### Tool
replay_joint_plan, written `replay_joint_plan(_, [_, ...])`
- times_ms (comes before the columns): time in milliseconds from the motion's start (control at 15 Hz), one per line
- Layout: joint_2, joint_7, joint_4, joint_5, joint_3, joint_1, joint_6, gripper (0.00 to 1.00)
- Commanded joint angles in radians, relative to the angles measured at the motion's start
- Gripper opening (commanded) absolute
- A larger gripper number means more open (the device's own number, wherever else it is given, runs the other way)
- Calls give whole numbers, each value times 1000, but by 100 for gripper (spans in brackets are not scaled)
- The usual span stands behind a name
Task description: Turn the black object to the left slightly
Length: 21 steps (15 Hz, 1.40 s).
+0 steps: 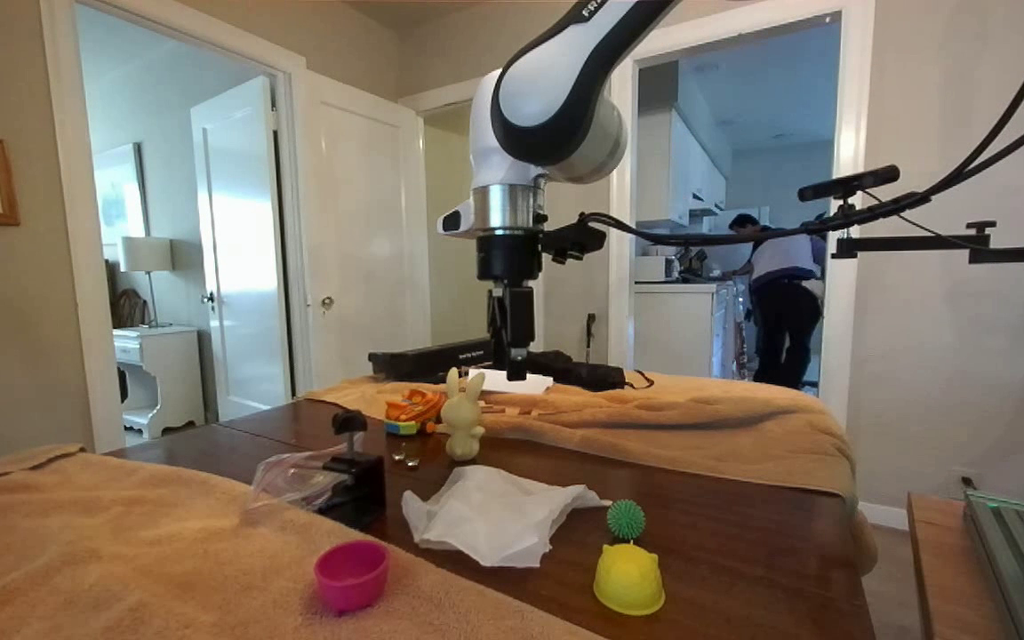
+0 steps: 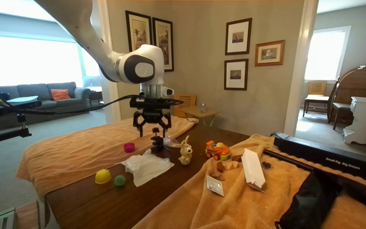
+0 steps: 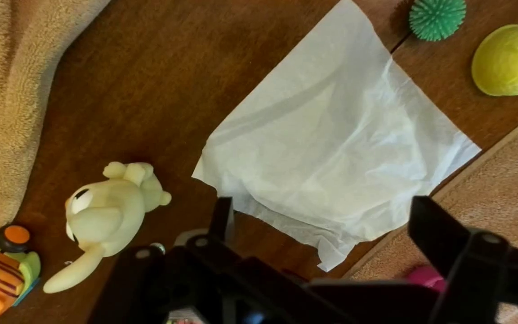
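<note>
Black from knob to foot, the squat object [image 1: 369,487] stood upright on the dark wooden table [image 1: 761,551], right by an orange towel [image 1: 139,542], clear plastic [image 1: 285,476] crumpled just beside it, and up above hung the gripper [image 2: 153,132], fingers [image 3: 436,238] spread wide, nothing between them! Why so wide, and aimed straight down? Presumably to drop one finger either side of that black body and twist it slightly left. No contact; the turn looked all to come, though whether the gripper was truly overhead could not be told. That height made sense, too: a cream rabbit [image 2: 185,155] stood nearby, ripe for toppling. The wrist view could not pick out the target, showing mainly white paper [image 3: 331,148] past the fingertips. Below, a pink cup [image 1: 352,578] sat on the towel, a yellow cup [image 1: 629,582] on wood near a spiky green ball [image 1: 626,520]. And the room? White door [image 1: 365,196], bright window [image 2: 27,60], blue-grey sofa [image 2: 27,91], and through a doorway [image 1: 852,204], a person [image 1: 783,276] bent forward in the kitchen [image 1: 676,333]!
</note>
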Motion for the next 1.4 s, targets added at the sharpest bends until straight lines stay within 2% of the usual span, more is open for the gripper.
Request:
replay_joint_plan(0, [0, 2, 2, -2, 12, -12, -3, 100])
replay_joint_plan(67, [0, 2, 2, -2, 12, -12, -3, 100])
replay_joint_plan(267, [38, 90, 18, 12, 20, 0, 99, 100])
replay_joint_plan(400, [72, 105, 38, 7, 40, 11, 145, 100])
replay_joint_plan(733, [155, 133, 111, 12, 96, 23, 165, 100])
replay_joint_plan(1133, [241, 471, 245, -64, 54, 73, 182, 100])
replay_joint_plan(1333, [291, 598, 327, -78, 33, 95, 133, 100])
